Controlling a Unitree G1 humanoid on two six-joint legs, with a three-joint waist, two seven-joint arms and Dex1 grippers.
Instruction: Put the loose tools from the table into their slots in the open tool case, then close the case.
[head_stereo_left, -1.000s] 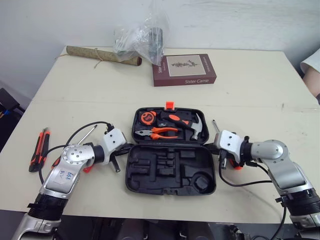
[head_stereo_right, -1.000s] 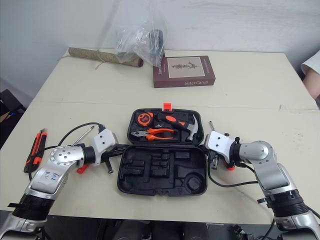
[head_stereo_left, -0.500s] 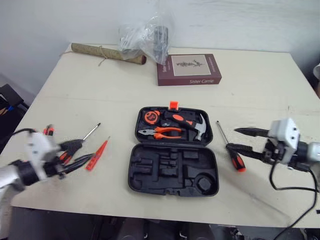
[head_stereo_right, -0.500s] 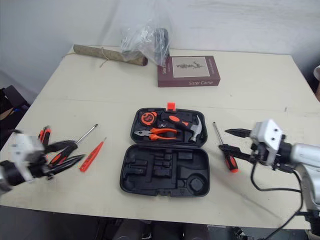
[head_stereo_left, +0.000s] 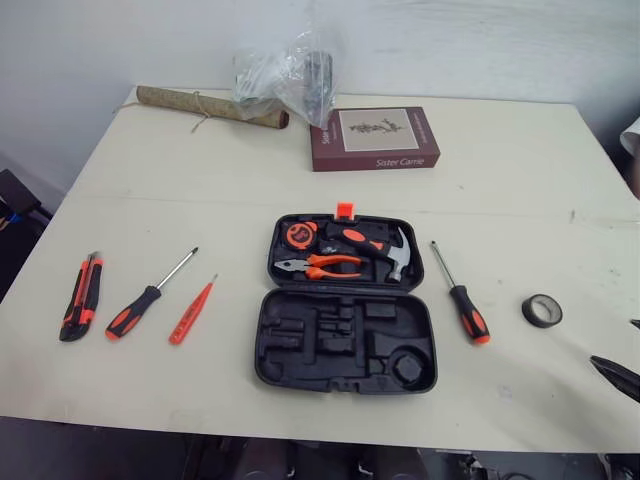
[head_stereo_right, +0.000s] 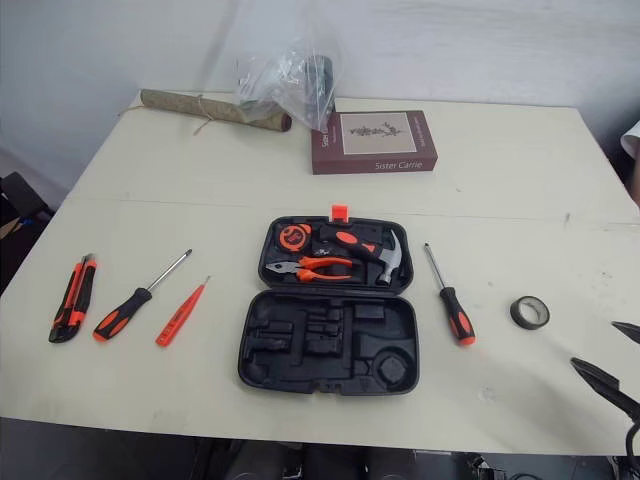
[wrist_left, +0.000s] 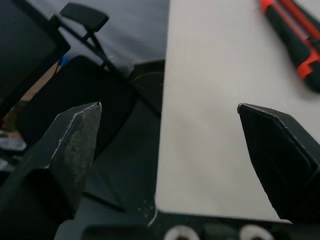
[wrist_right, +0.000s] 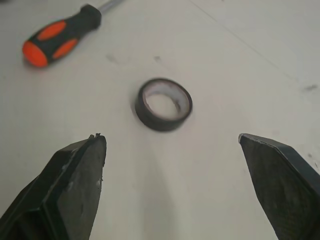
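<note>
The tool case (head_stereo_left: 345, 315) lies open at the middle of the table (head_stereo_left: 500, 180). Its far half holds a tape measure (head_stereo_left: 297, 234), pliers (head_stereo_left: 318, 266) and a hammer (head_stereo_left: 385, 250). The slots of its near half are empty.

Right of the case:
- the right screwdriver (head_stereo_left: 462, 300), just beside it;
- a tape roll (head_stereo_left: 541, 310), farther out.

Left of the case, going outward:
- a red tester (head_stereo_left: 192, 310);
- the left screwdriver (head_stereo_left: 145, 298);
- a knife (head_stereo_left: 80, 297).

The right gripper (wrist_right: 171, 137) hovers near the tape roll, fingers spread wide and empty. The left gripper (wrist_left: 169, 106) is over the table edge beyond the knife, fingers also spread and empty.

Judgement: five tools remain loose, so the step in hand is a pick. The tape roll is the likely target. The next move calls for lowering the right gripper's fingers astride the roll, closing them on it, and carrying it to the case.
</note>
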